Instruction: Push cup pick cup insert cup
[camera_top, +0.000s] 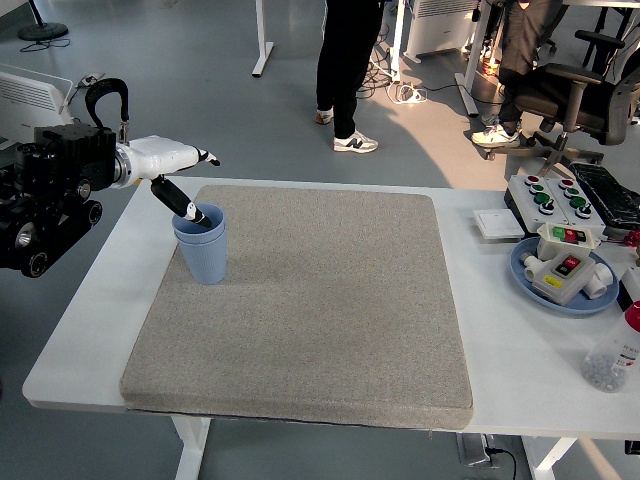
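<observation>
1. My left hand (178, 172) comes in from the left edge and hangs over the far left corner of the grey mat (300, 300).
2. My fingers are spread and straight, gripping nothing. One finger (205, 157) points right, above and clear of the cups. My thumb (183, 203) slants down, and its dark tip sits at the mouth of the cups; whether it touches the rim I cannot tell.
3. The cups (202, 245) are two blue ones, one seated inside the other, so only a thin second rim shows at the top. The stack stands upright on the mat, near its left edge and toward the far side.
4. The mat covers most of the white table (95, 320).
5. My right hand does not show.
6. At the table's right end, well apart from the cups, a blue plate (530, 285) carries a button box (562, 262), with a larger control box (555, 198) behind it.
7. A person (348, 70) stands on the floor beyond the table, hands out of view.
</observation>
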